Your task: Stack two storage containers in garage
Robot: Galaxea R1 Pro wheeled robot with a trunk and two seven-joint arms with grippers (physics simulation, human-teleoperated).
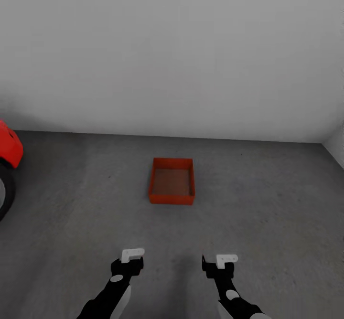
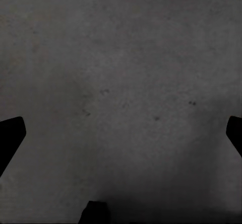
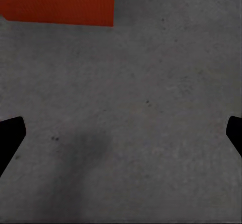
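I have one storage container resting on the garage floor, ahead of both arms and well short of the white wall; the red car sits at the far left. The container is a red-orange, open-topped rectangular bin with smooth, plain walls flaring slightly upward and a duller flat bottom inside. I judge it rigid, light and somewhat slick, so I would take it by opposite rim edges or clamp one wall near a corner, not squeeze the flared sides. In the right wrist view a corner of the same bin shows beyond the fingers. The left gripper and right gripper hang low over mottled, matte grey concrete, both with fingers spread wide and holding nothing.
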